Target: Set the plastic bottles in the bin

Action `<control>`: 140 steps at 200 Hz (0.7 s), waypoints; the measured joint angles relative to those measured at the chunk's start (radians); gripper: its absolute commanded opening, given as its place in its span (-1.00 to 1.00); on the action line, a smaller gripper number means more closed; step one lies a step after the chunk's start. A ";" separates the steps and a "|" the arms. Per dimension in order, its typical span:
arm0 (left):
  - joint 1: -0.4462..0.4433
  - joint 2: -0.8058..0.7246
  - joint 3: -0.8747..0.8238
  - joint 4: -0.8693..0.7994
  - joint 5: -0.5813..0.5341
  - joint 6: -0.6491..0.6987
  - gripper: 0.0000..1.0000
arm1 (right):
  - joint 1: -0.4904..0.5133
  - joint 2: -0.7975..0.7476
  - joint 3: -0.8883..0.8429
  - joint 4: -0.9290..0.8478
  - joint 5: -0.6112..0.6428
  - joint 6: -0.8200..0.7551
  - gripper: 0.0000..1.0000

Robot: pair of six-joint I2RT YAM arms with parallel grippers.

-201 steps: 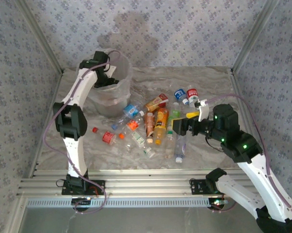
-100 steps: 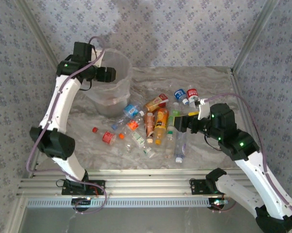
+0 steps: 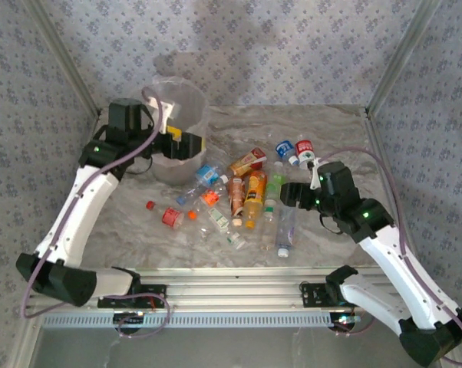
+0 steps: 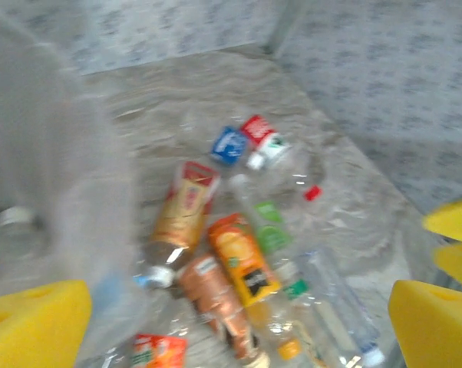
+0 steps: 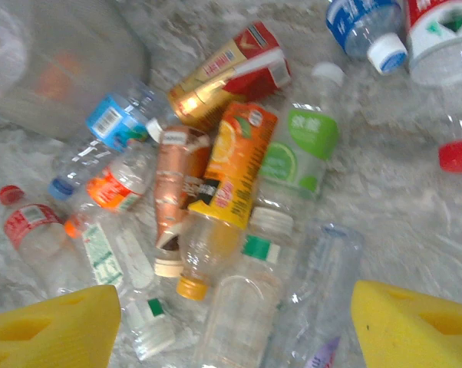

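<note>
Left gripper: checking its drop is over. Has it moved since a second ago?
Yes. The left gripper has risen up out of the bin.

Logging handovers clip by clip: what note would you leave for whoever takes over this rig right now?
Left pincer: open, empty, up by the bin.
Right pincer: open, empty, low over the right side of the bottles.
Bottles: about a dozen lie on the table, right of the bin.
Done: unclear; the bin's contents are too blurred to count.
Left: bin every bottle on the table.
</note>
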 measured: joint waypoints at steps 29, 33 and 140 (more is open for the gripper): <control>-0.109 -0.056 -0.090 0.098 0.066 -0.007 0.99 | 0.000 0.005 -0.056 -0.007 0.021 0.044 0.54; -0.122 -0.061 -0.103 0.114 0.072 -0.008 0.99 | 0.000 0.005 -0.065 -0.008 0.025 0.051 0.53; -0.323 -0.082 -0.283 0.275 0.080 -0.040 0.99 | 0.114 -0.018 -0.373 0.052 0.056 0.302 0.45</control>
